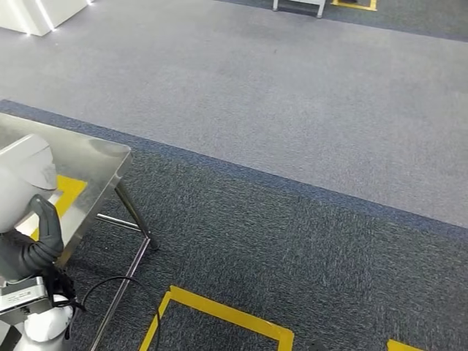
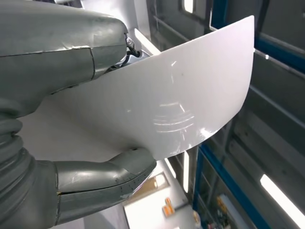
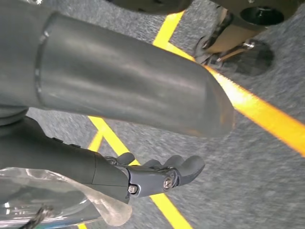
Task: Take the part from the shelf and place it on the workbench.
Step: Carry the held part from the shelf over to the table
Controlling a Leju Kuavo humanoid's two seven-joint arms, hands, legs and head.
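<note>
At the lower left of the head view, the left hand (image 1: 47,238) grips the white curved part (image 1: 25,179) with its dark fingers (image 1: 50,219) wrapped over the part's edge, and the left wrist view shows the thumb (image 2: 107,179) and a finger (image 2: 65,45) clamped on opposite faces of the part (image 2: 187,90). Just beyond the fingers lies the steel workbench (image 1: 102,164), with grey carpet (image 1: 287,117) and yellow floor tape (image 1: 221,313) around it. Pointing down at the carpet, the right hand (image 3: 151,143) hangs with fingers (image 3: 169,174) loosely extended and holding nothing; much of the part is cut off by the frame edge.
</note>
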